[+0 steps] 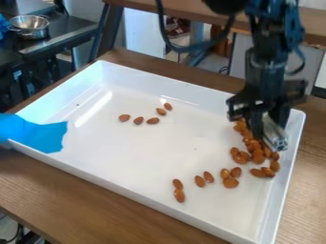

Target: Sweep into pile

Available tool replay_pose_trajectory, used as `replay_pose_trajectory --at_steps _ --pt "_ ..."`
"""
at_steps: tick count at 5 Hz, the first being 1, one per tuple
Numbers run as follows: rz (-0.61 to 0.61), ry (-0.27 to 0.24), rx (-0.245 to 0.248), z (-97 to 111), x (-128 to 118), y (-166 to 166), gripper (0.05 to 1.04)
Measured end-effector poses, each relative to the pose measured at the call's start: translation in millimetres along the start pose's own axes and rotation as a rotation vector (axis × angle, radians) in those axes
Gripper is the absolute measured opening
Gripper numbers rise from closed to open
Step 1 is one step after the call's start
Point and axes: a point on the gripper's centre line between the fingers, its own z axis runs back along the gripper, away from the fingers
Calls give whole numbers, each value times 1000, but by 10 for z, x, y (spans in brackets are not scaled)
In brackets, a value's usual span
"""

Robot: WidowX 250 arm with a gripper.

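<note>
My gripper [267, 118] hangs over the right end of the white tray [159, 193], shut on a silver tool [274, 135] that points down toward the tray floor. Beside and below the tool, several almonds [257, 152] lie heaped near the tray's right wall. More loose almonds [229, 182] spread from the heap toward the front middle, with a touching pair [179, 195] farthest left among them. Toward the back left of the tray, another loose group of almonds [138, 120] lies in a bent row. Part of the heap is hidden behind the gripper and tool.
Raised walls surround the tray on a brown wooden table [76, 183]. Something blue [38, 133] covers part of the tray's left corner. A metal pot [29, 26] stands on a dark surface at the back left. A dark cable loops beside the arm.
</note>
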Motion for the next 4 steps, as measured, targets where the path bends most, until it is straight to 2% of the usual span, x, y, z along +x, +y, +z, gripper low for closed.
replay_pose_trajectory --at_steps 1,2,3,4 --pt "70 -60 -8 530 146 270 378" --pt "149 -79 81 599 173 640 378" --pt "258 -80 141 551 29 972 378" --pt "424 -94 236 411 -78 1274 378"
